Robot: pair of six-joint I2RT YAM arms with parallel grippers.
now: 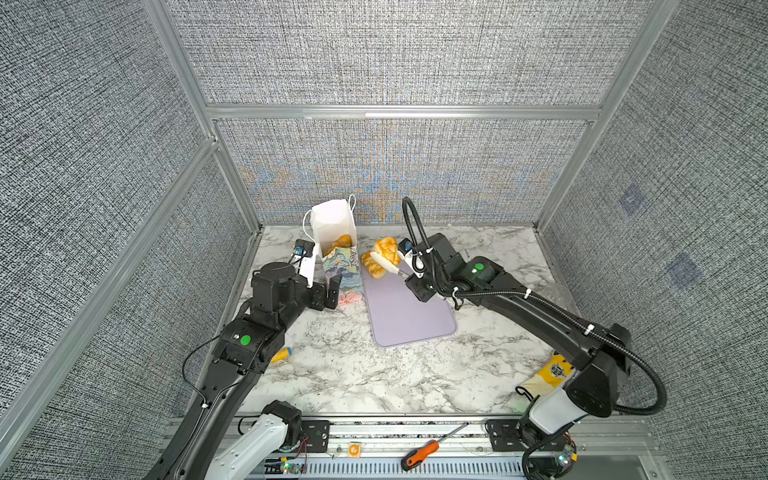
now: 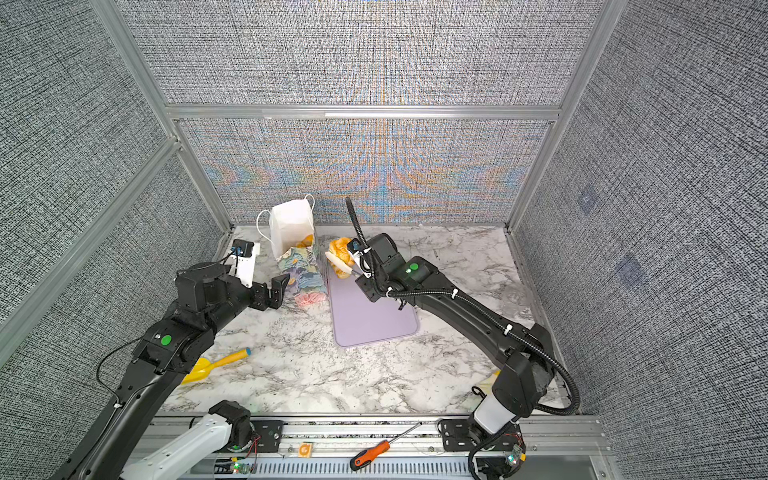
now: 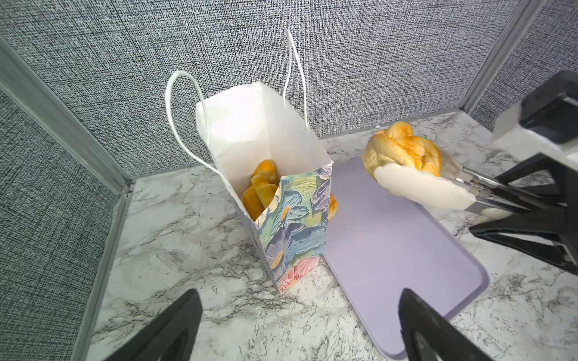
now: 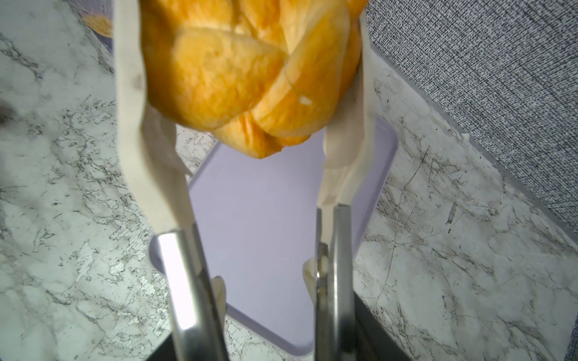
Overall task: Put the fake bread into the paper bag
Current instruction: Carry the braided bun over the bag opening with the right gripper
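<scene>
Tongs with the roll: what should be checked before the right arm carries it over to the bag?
1. The roll clamped between both paddles of the tongs: ok.
2. The right gripper shut on the tongs' handles: ok.
3. The bag upright, mouth open: ok.
4. Room above the bread inside: ok.
5. The left gripper open, low by the bag, clear of its mouth: ok.
6. The roll high enough to pass the bag's rim: cannot tell.
</scene>
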